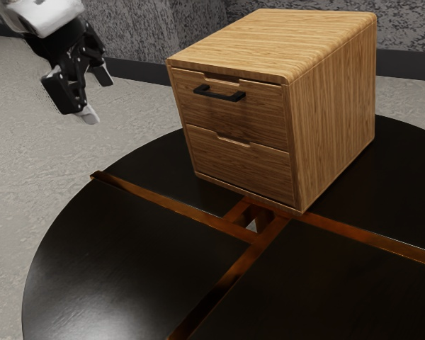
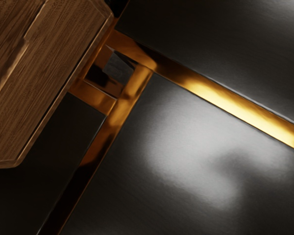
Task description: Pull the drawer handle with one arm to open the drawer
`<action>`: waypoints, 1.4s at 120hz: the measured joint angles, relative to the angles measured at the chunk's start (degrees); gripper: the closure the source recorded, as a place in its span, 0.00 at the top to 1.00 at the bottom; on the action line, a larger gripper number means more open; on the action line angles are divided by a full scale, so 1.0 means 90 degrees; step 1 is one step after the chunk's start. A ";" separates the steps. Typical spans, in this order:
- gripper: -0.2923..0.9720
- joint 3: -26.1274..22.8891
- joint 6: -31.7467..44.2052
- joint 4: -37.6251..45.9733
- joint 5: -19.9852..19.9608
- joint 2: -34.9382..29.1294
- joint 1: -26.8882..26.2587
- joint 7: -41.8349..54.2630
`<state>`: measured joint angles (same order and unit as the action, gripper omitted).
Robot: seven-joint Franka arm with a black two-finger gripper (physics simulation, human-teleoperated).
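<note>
Black handle [image 1: 219, 93] sits on the shut top drawer [image 1: 230, 113], well apart from the end effector [image 1: 83, 91].
The end effector hangs fingers spread, gripping nothing; the wooden cabinet [image 1: 326, 106] stands toward the exterior view's right of it, on the dark desk [image 1: 127, 262].

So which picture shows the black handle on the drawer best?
The exterior view. There the black handle sits in plain sight on the top drawer, whole from end to end. The wrist view is aimed at the bottom corner of the cabinet and the dark table instead.
</note>
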<state>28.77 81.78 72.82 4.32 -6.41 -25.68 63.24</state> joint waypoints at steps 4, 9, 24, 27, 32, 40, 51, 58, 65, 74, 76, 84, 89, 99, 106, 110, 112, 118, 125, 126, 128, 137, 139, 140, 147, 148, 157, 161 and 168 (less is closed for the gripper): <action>0.77 0.0001 0.0221 0.0103 0.0023 0.0012 -0.0002 0.0180; 0.77 -0.0001 0.0475 0.0178 0.0043 0.0042 0.0009 0.0407; 0.77 -0.0313 0.1224 0.0492 0.0076 0.0144 0.0165 0.1032; 0.77 -0.0429 0.1346 0.0522 0.0079 0.0142 0.0219 0.1146; 0.77 -0.0562 0.1520 0.0546 0.0079 0.0154 0.0285 0.1326; 0.77 -0.0648 0.1760 0.0559 0.0084 0.0215 0.0349 0.1632; 0.77 -0.0673 0.2008 0.0570 0.0080 0.0249 0.0373 0.2012; 0.77 -0.0696 0.2115 0.0572 0.0079 0.0261 0.0371 0.2224; 0.77 -0.0737 0.2219 0.0569 0.0078 0.0339 0.0366 0.2417; 0.77 -0.0768 0.2326 0.0516 0.0062 0.0563 0.0350 0.2638; 0.77 -0.0771 0.2347 0.0505 0.0060 0.0600 0.0337 0.2684; 0.77 -0.0773 0.2420 0.0473 0.0058 0.0706 0.0262 0.2854; 0.77 -0.0756 0.2464 0.0465 0.0052 0.0748 0.0188 0.2947; 0.77 -0.0718 0.2539 0.0458 0.0044 0.0812 0.0038 0.3087; 0.77 -0.0718 0.2582 0.0445 0.0043 0.0906 -0.0001 0.3151; 0.77 -0.0718 0.2616 0.0433 0.0048 0.0968 0.0009 0.3186; 0.77 -0.0719 0.2632 0.0429 0.0048 0.0988 0.0023 0.3202; 0.77 -0.0715 0.2674 0.0417 0.0049 0.1006 0.0112 0.3249; 0.77 -0.0704 0.2712 0.0411 0.0055 0.1003 0.0302 0.3298; 0.77 -0.0703 0.2717 0.0411 0.0056 0.1002 0.0335 0.3305; 0.77 -0.0702 0.2725 0.0410 0.0057 0.1002 0.0402 0.3318; 0.77 -0.0730 0.2756 0.0323 0.0064 0.1012 0.0727 0.3377; 0.77 -0.0736 0.2762 0.0306 0.0067 0.1015 0.0782 0.3391; 0.77 -0.0738 0.2764 0.0300 0.0068 0.1016 0.0806 0.3397; 0.77 -0.0761 0.2787 0.0263 0.0073 0.1027 0.0908 0.3457; 0.77 -0.0768 0.2793 0.0258 0.0073 0.1029 0.0916 0.3469; 0.77 -0.0835 0.2833 0.0237 0.0075 0.1040 0.0876 0.3569; 0.77 -0.0852 0.2850 0.0233 0.0075 0.1044 0.0797 0.3609; 0.77 -0.0866 0.2894 0.0172 0.0066 0.1136 0.0657 0.3675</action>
<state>20.98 107.83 74.36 4.91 3.81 -19.77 96.32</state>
